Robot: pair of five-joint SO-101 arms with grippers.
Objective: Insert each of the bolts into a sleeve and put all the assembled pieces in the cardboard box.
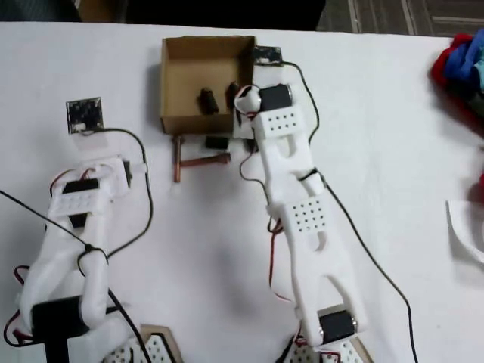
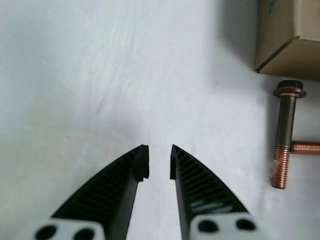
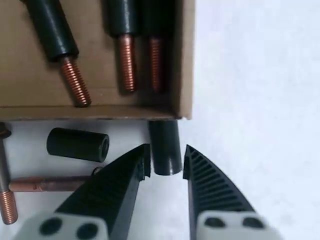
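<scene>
High view: a cardboard box (image 1: 189, 64) with assembled pieces (image 1: 208, 100) is seen beyond the right arm (image 1: 291, 174). Left wrist view: the left end effector (image 2: 159, 162) is released over the worktop (image 2: 100, 75); two bolts (image 2: 285, 135) lie aside, and a blue mark (image 2: 270, 5) on the box is unreadable. Right wrist view: the right end effector (image 3: 166, 160) is released around a sleeve (image 3: 165, 145); another sleeve (image 3: 78, 144) lies beside.

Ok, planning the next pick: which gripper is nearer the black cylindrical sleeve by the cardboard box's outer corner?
Right. The right gripper has that black cylindrical sleeve between its open fingertips; the left gripper is over bare white table, on the far side of the copper bolts.
</scene>
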